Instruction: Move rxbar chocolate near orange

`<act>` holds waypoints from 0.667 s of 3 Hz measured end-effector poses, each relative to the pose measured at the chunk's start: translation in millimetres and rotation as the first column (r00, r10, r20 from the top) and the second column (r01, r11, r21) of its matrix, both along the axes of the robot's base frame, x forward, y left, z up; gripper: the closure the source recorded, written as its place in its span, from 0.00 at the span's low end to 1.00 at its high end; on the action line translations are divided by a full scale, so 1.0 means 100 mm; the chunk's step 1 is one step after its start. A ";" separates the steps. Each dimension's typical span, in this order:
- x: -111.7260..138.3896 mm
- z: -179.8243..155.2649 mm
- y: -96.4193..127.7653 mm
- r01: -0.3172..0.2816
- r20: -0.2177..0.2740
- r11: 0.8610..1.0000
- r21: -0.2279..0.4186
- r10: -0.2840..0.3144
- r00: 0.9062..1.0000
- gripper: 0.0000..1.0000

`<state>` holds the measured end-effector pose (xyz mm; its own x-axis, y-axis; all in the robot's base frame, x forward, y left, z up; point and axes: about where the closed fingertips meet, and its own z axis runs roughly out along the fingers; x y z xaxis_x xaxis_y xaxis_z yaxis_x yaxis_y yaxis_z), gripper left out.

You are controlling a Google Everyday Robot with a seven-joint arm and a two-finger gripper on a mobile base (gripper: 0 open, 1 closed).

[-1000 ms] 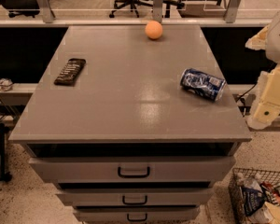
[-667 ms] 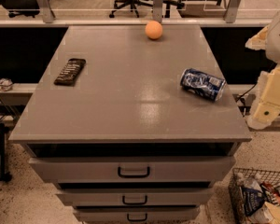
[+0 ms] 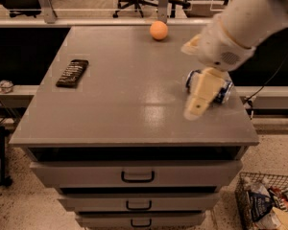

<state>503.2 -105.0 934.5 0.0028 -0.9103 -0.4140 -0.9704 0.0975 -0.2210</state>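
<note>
A soda can (image 3: 224, 92) lies on its side near the right edge of the grey tabletop (image 3: 134, 119). The end effector (image 3: 196, 108) hangs right in front of the can and hides its middle, and the pale arm (image 3: 249, 18) rises from there up and to the can's right. The orange (image 3: 159, 30) sits beyond the can and to its left, at the far edge. The rxbar (image 3: 72, 73) lies flat, well apart on the can's left. Drawers (image 3: 137, 175) stack below the can, and a wire basket (image 3: 266, 202) stands on the floor to its lower right.

Dim warm light; soft glare on tabletop (image 3: 110, 111) centre; pale hand (image 3: 201, 87) over right side.
</note>
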 end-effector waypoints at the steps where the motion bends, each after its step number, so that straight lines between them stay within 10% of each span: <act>1: 0.29 -0.06 0.70 -0.126 0.021 0.983 0.132 0.124 0.992 0.00; 2: 0.29 -0.06 0.70 -0.126 0.021 0.983 0.132 0.124 0.992 0.00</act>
